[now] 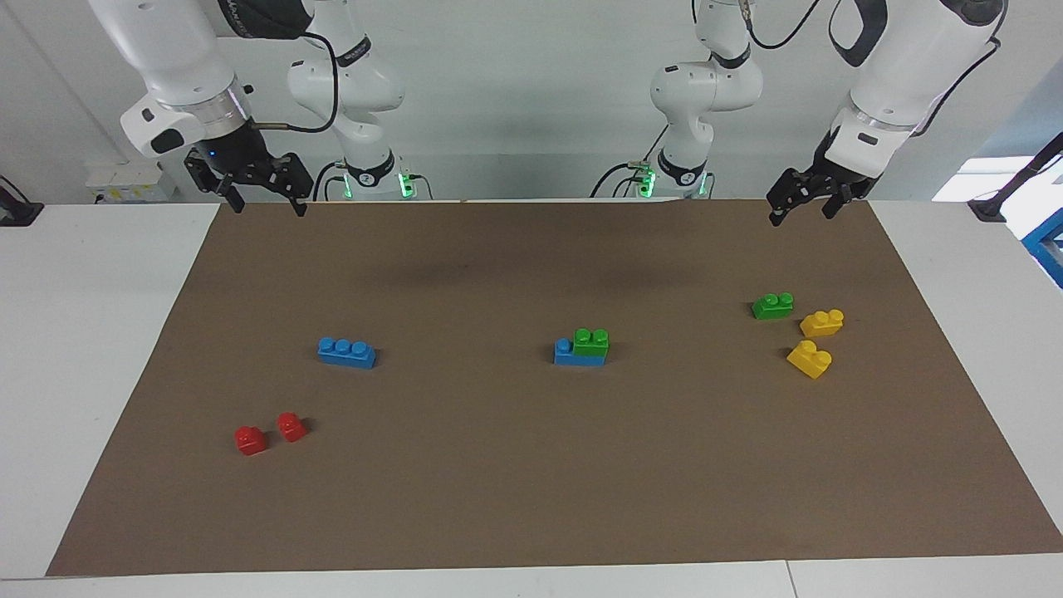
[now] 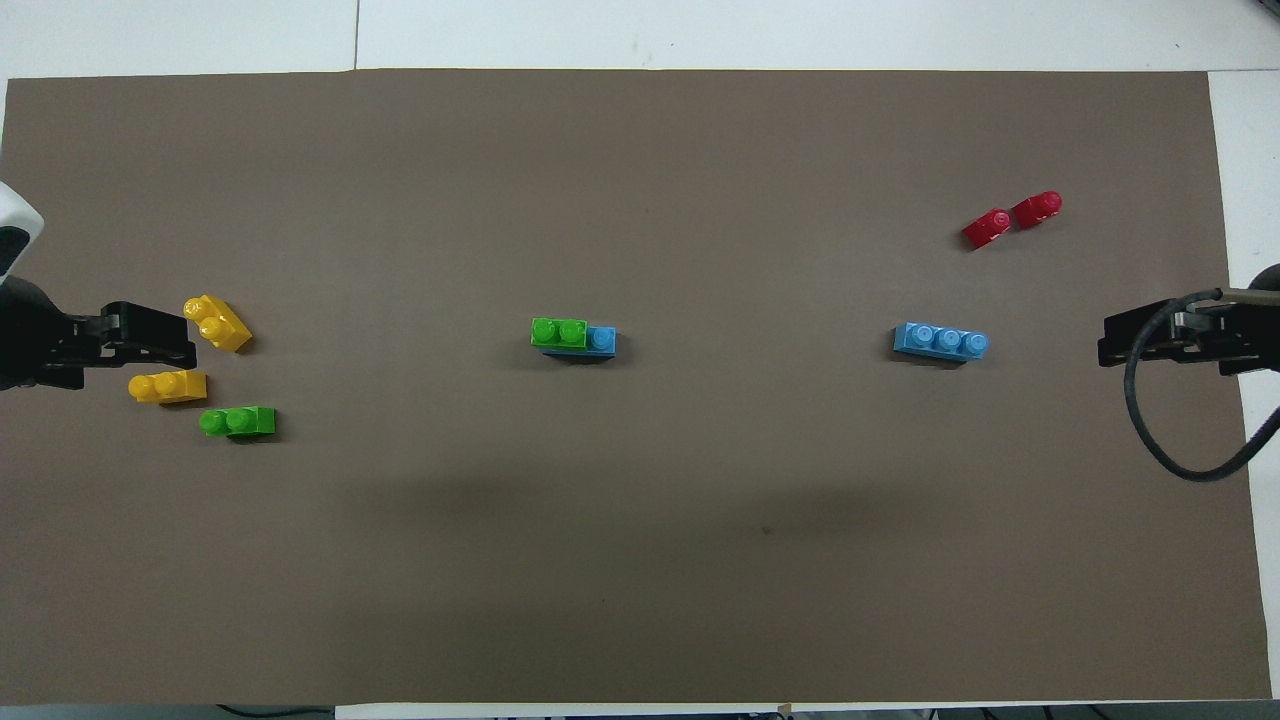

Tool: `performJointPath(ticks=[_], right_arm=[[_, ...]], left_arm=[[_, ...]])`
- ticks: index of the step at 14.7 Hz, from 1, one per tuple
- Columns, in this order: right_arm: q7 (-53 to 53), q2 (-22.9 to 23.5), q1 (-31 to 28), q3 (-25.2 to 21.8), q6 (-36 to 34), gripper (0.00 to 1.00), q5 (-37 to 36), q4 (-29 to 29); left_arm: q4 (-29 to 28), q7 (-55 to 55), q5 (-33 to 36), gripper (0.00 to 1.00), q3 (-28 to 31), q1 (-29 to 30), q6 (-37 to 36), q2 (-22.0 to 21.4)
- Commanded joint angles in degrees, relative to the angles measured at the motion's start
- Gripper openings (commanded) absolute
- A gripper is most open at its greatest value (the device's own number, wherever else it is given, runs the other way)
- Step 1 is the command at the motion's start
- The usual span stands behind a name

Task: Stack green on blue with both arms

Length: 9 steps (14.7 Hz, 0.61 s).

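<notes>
A green brick (image 1: 591, 342) is sitting stacked on a blue brick (image 1: 568, 352) mid-mat. The left pincer (image 1: 800, 206) and right pincer (image 1: 264, 199) are hanging empty, fingers apart, over the mat's (image 1: 531, 498) short ends

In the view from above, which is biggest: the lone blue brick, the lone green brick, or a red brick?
1. Lone blue brick, three studs.
2. Lone green brick, two studs.
3. Either red brick, one stud; both look alike.
</notes>
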Motion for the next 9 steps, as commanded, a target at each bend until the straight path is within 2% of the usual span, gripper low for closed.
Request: performJointPath(ticks=[1,9], right_arm=[[0.8,-0.73,-0.58,0.69,-0.79,1.0,-2.47,-0.01],[0.89,-1.0,-0.49,0.95,-0.7,1.0,-3.0,-0.1]], left_arm=[[1.19,1.35,-0.94,1.0,-0.02,0.63,0.59,0.87],[1.11,1.44,-0.94,1.0,0.07,0.63,1.65,0.87]])
